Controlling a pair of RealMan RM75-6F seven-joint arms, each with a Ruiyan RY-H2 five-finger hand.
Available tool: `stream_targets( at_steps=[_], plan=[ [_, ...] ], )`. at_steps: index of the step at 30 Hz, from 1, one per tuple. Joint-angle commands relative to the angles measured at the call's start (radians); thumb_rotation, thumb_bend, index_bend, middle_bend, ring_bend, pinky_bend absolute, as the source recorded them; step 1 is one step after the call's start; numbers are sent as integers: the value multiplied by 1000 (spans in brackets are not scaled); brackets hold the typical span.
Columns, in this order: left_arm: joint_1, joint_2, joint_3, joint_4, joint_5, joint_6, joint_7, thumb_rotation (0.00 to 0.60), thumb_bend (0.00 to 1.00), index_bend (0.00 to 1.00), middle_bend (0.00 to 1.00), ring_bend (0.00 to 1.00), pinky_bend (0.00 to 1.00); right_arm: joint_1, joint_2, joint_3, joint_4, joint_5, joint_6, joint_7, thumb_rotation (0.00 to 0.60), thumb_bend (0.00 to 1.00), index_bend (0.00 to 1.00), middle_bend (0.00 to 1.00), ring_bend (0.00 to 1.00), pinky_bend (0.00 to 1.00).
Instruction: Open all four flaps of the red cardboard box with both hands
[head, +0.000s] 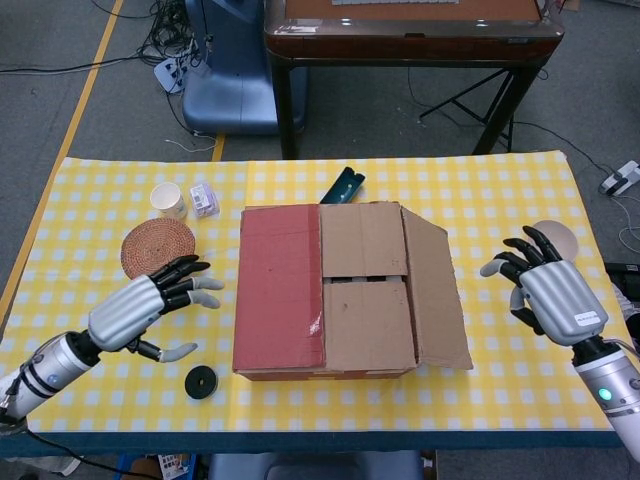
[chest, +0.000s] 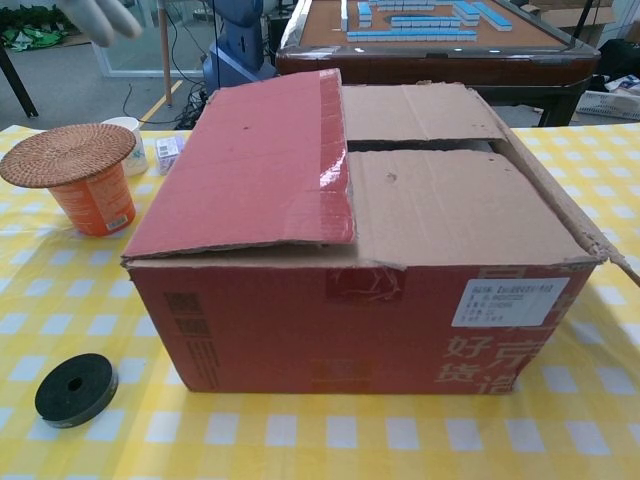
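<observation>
The red cardboard box (head: 330, 290) (chest: 360, 250) stands mid-table. Its red left flap (head: 280, 285) (chest: 255, 165) lies flat over the top. The right flap (head: 435, 290) slopes down over the box's right side. Two brown inner flaps (head: 365, 285) lie shut with a narrow gap between them. My left hand (head: 150, 305) hovers open left of the box with fingers spread toward it, not touching; a blurred fingertip (chest: 100, 18) shows in the chest view's top left corner. My right hand (head: 550, 290) is open to the right of the box, apart from the right flap.
A wicker-lidded orange cup (head: 158, 250) (chest: 85, 175), a paper cup (head: 168, 200) and a small packet (head: 204, 199) sit at the back left. A black disc (head: 201, 381) (chest: 75, 388) lies near the front edge. A dark green object (head: 342, 186) lies behind the box.
</observation>
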Motion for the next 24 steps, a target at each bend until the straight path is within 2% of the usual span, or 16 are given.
stream_targets(
  at_steps=[1, 8, 13, 24],
  plan=[
    [-106, -49, -19, -29, 43, -83, 8, 226, 378, 380, 227, 62, 0, -4, 1, 2, 1, 3, 3, 3, 600, 1000, 371, 348, 154, 28],
    [-241, -115, -39, -76, 25, -209, 78, 226, 475, 384, 260, 63, 0, -12, 3, 4, 6, 15, -4, 6, 600, 1000, 371, 348, 154, 28],
    [-306, -164, -59, -111, -43, -292, 150, 224, 541, 385, 275, 68, 0, -17, 4, 4, 9, 15, -7, 9, 600, 1000, 371, 348, 154, 28],
    [-394, -264, -103, -125, -241, -465, 393, 189, 550, 389, 282, 69, 0, -32, 8, 4, 31, 7, -3, 49, 600, 1000, 371, 348, 154, 28]
  ],
)
